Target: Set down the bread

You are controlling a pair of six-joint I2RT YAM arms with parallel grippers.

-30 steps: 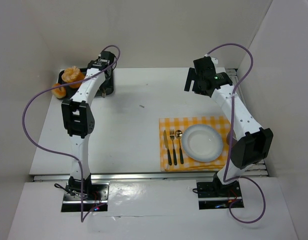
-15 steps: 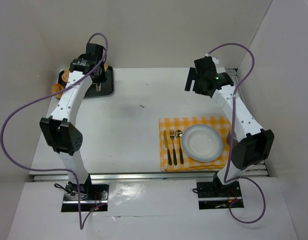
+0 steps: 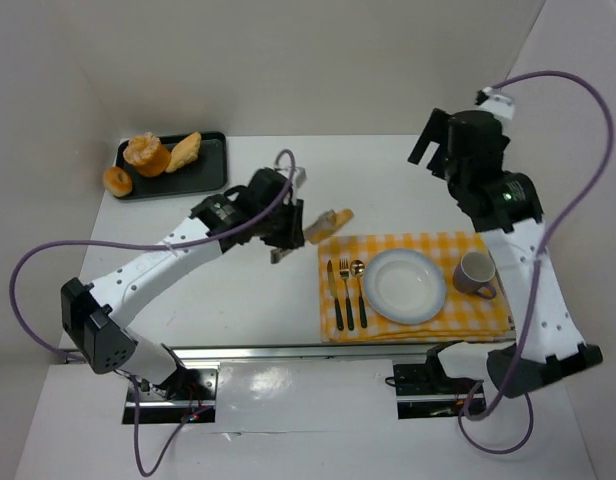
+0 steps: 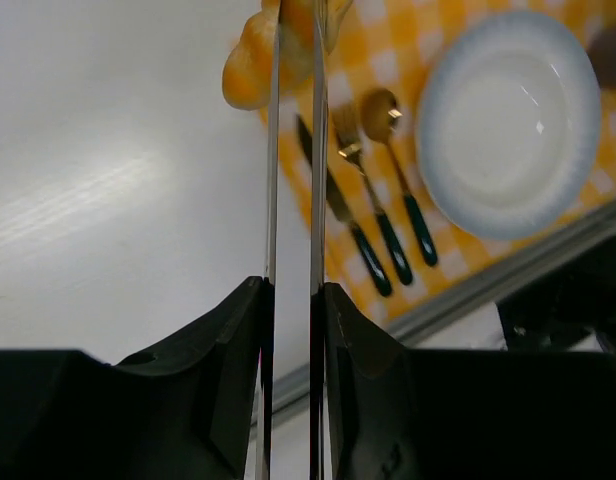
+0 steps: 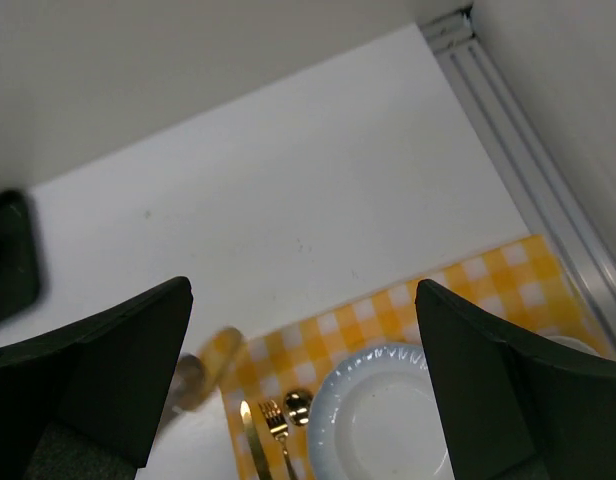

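Left gripper's (image 3: 315, 231) tongs pinch the bread (image 3: 334, 220), its long axis slanting toward the table's (image 3: 358, 180) far-right corner, with open table beyond. Right gripper's (image 5: 303, 300) jaws stand wide.

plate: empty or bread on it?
Empty. The plate shows a bare white face; the bread hangs in the tongs by the far left corner of the placemat, clear of the plate.
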